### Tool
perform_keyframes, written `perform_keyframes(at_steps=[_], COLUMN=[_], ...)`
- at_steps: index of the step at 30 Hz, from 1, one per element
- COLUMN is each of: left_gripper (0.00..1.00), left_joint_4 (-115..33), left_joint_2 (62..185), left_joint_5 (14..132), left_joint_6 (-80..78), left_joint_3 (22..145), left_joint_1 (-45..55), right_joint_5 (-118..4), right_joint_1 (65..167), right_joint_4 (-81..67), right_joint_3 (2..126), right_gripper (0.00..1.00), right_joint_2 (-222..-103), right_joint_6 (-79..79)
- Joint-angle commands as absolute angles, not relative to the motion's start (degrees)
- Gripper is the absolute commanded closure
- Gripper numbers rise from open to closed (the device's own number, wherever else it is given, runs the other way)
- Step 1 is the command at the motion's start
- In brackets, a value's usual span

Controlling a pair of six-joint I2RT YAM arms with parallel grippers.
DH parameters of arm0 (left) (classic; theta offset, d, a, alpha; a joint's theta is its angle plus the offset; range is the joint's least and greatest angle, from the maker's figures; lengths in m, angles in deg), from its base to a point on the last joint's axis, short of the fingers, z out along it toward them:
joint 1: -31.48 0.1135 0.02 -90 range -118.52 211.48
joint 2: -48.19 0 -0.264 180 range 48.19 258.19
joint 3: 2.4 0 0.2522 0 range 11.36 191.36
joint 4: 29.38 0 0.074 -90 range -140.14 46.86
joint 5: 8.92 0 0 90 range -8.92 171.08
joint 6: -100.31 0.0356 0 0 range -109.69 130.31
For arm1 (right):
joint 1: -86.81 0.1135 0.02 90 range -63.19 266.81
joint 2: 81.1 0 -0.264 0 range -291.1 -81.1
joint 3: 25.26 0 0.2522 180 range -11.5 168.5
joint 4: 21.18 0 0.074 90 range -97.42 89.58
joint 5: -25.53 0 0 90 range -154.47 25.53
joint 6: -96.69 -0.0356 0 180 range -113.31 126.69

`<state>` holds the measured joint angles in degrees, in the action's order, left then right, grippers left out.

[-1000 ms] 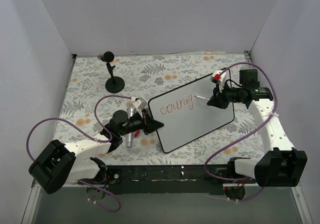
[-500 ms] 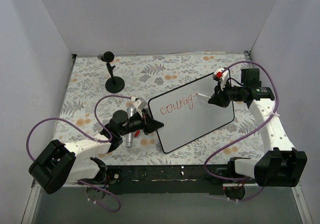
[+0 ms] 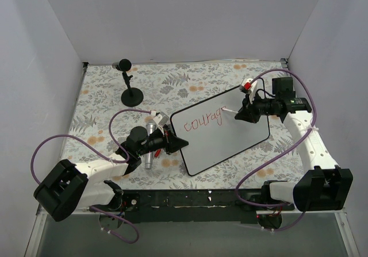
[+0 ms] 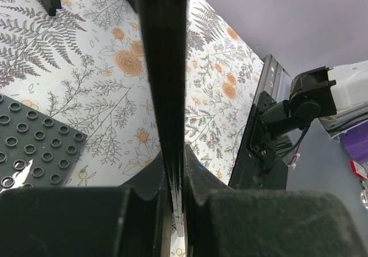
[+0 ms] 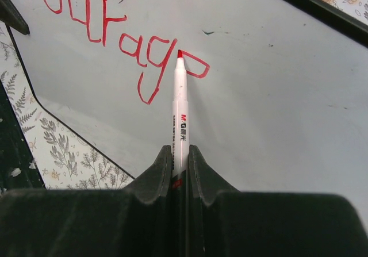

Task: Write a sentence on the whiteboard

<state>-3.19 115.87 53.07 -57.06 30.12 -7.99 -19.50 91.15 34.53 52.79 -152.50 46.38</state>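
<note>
The whiteboard [image 3: 230, 136] lies tilted across the table's middle right and fills the right wrist view [image 5: 276, 96]. Red letters [image 3: 202, 121] read "courag" with a part-drawn "e"; they show close up in the right wrist view [image 5: 138, 44]. My right gripper [image 3: 241, 114] is shut on a white red-tipped marker [image 5: 180, 113], whose tip touches the board at the last letter. My left gripper [image 3: 179, 144] is shut on the whiteboard's left edge [image 4: 164, 67], seen edge-on as a dark bar.
A black stand with a round base [image 3: 131, 95] is at the back left. A silver cylinder [image 3: 150, 145] and a small red piece [image 3: 157, 152] lie by the left wrist. A dark studded plate [image 4: 34, 153] lies under the left gripper.
My right gripper has shifted slightly left with the marker. A new stroke, the start of an "e", has appeared after "courag". The left arm has not moved.
</note>
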Motion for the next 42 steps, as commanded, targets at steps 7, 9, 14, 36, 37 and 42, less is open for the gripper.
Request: perform_keyframes(at_steps=[7, 9, 14, 36, 37, 42], left_gripper=[1.0, 1.0, 1.0, 1.0, 1.0, 1.0], left_joint_4=[-3.6, -3.5, -3.6, -4.9, -4.9, -5.5], left_joint_2=[115.9, 115.9, 115.9, 114.7, 114.7, 114.8], left_joint_5=[52.3, 52.3, 52.3, 52.4, 52.3, 52.3], left_joint_6=[-52.5, -52.5, -52.5, -52.0, -51.9, -51.2], left_joint_3=[30.6, 30.6, 30.7, 30.5, 30.4, 30.9], left_joint_1=[-8.3, -8.3, -8.3, -8.3, -8.3, -8.3], right_joint_5=[-21.4, -22.0, -23.5, -13.1, -14.5, -16.7], right_joint_1=[91.9, 91.9, 91.6, 87.4, 87.3, 87.4], right_joint_4=[34.9, 35.1, 35.6, 42.4, 42.0, 37.5], right_joint_3=[52.2, 51.4, 50.0, 56.4, 55.2, 51.5], right_gripper=[0.99, 0.99, 0.99, 0.99, 0.99, 0.99], right_joint_2=[-152.3, -151.9, -150.9, -142.7, -142.4, -140.5], right_joint_6=[48.3, 48.5, 48.9, 53.6, 53.5, 50.3])
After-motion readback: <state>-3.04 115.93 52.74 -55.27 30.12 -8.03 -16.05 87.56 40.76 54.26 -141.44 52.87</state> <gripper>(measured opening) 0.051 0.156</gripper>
